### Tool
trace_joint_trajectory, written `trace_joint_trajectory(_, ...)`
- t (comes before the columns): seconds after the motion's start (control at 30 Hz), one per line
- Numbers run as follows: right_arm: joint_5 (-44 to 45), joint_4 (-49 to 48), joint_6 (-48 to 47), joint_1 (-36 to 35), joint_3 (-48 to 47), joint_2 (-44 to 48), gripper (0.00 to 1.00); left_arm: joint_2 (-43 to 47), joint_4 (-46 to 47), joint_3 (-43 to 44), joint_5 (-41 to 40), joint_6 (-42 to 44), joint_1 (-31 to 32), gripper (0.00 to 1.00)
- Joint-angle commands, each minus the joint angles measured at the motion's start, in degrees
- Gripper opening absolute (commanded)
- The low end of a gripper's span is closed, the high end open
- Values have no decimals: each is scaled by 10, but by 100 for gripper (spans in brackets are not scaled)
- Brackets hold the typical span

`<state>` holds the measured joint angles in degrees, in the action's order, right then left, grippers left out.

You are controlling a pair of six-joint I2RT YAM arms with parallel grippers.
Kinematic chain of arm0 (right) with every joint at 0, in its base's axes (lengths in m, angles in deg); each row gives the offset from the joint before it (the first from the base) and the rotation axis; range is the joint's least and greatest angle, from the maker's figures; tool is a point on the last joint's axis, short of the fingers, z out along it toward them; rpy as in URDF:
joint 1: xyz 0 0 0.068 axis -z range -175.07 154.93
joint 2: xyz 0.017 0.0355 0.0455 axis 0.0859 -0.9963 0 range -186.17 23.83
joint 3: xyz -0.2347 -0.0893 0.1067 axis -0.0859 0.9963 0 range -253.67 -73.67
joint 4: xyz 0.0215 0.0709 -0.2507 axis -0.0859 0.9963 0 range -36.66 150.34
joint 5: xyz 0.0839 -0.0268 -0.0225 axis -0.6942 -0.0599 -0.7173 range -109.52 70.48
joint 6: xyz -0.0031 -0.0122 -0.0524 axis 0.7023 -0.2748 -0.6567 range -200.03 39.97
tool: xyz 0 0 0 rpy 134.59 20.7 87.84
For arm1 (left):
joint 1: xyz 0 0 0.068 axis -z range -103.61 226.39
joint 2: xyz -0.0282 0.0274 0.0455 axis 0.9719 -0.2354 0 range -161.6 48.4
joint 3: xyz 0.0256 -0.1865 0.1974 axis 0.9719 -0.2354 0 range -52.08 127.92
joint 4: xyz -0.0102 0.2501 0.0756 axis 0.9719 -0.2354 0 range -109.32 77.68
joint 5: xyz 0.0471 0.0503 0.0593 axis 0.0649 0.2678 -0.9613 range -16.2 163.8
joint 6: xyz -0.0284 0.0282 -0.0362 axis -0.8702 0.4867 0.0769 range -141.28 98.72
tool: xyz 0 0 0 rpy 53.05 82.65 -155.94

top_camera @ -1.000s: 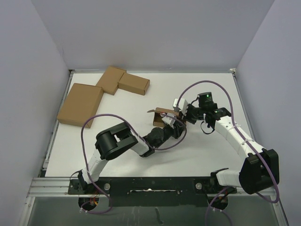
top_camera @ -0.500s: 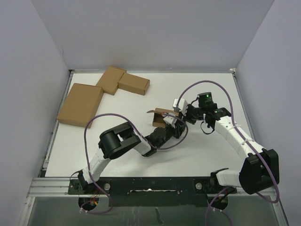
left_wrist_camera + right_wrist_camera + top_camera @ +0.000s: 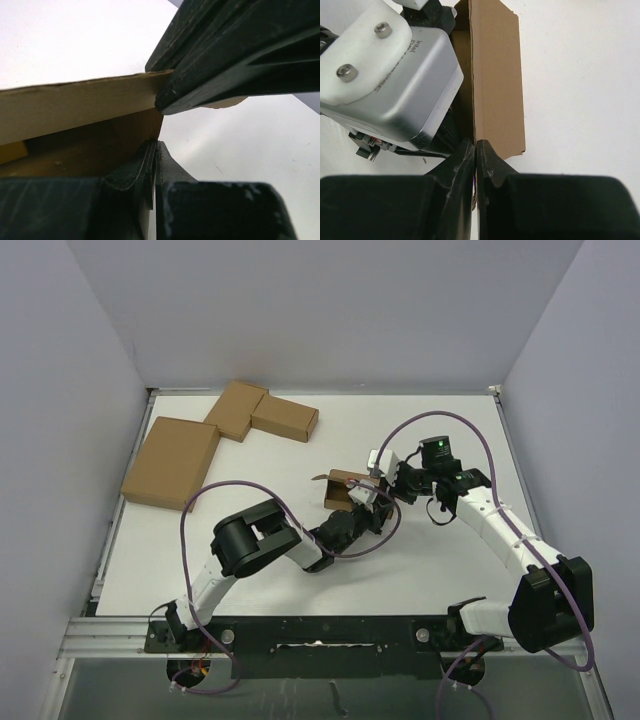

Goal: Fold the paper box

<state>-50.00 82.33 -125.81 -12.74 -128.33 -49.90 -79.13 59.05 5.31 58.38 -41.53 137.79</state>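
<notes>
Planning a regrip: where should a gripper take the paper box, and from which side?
Take a thin wall at its free edge, coming from the open end so one finger goes inside, one outside. The paper box is hollow, single-sheet cardboard; squeezing across it would probably crush it. Left gripper and right gripper each pinch a wall.

Left gripper (image 3: 155, 150) closed (seemingly onto paper box (image 3: 75, 107)).

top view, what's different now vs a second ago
The left fingers closed and now appear to pinch a wall of the paper box. The left arm edged slightly to the right. The right fingers stayed shut on the box's edge. The box, the flat carton and the pair of small cartons did not move.
</notes>
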Motion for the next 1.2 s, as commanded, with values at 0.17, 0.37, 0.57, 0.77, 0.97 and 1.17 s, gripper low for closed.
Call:
trace_joint_trajectory(0.17, -15, 13, 12, -3, -16, -5, 2, 0, 15, 2, -13, 28, -1, 0)
trace_joint_trajectory(0.37, -14, 12, 11, -3, -16, -5, 2, 9, 19, -8, -15, 35, -1, 0)
trace_joint_trajectory(0.57, -13, 12, 13, -3, -18, -3, 2, 22, 34, -23, -16, 44, -1, 0)
trace_joint_trajectory(0.77, -16, 12, 18, -3, -23, 4, 2, 31, 36, -29, -8, 63, -2, 0)
trace_joint_trajectory(0.97, -15, 11, 16, -4, -21, 3, 2, 36, 40, -32, 6, 72, -2, 0)
trace_joint_trajectory(1.17, -15, 15, 12, -3, -19, -2, 2, 70, 45, -53, 25, 67, 0, 24)
